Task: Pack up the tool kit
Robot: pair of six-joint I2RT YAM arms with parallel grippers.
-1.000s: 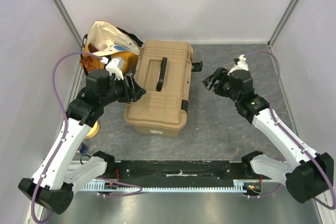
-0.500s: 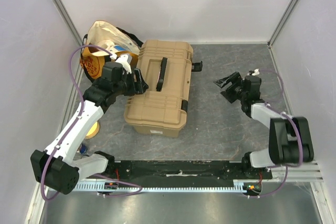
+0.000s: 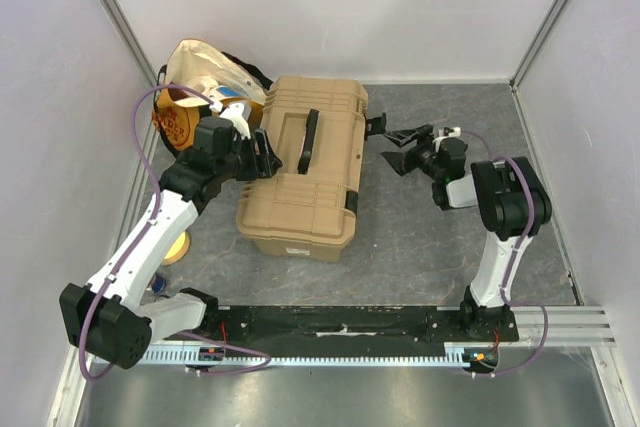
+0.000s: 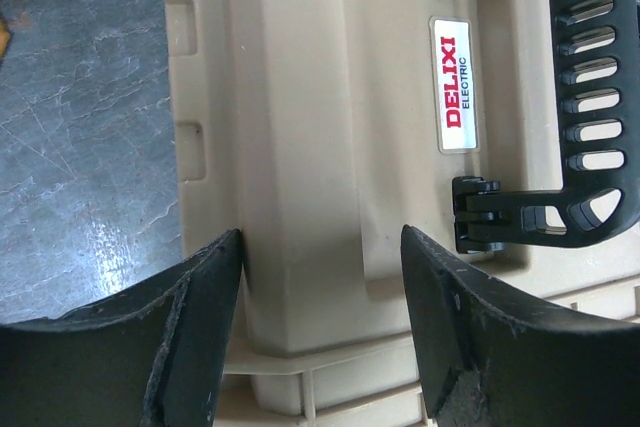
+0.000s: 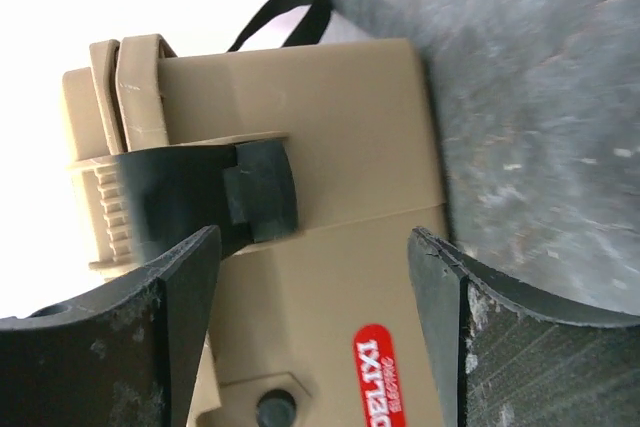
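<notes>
The tool kit is a tan ribbed toolbox lying closed in mid-table, with a black handle on its lid. My left gripper hovers open at the lid's left edge. In the left wrist view its fingers straddle a raised tan rib of the lid and hold nothing. My right gripper is open just right of the box, pointing at its side. In the right wrist view a black latch sticks out from the tan wall ahead of the open gripper. No hand tools show.
An orange-yellow cloth bag lies at the back left, against the toolbox corner. A small yellow roll sits beside my left arm. White walls close in the table on the left, back and right. Bare grey tabletop lies right of the box.
My right arm has folded up, and its gripper has swung left toward the toolbox's right side. My left gripper shifted slightly onto the lid's left edge, then stayed.
</notes>
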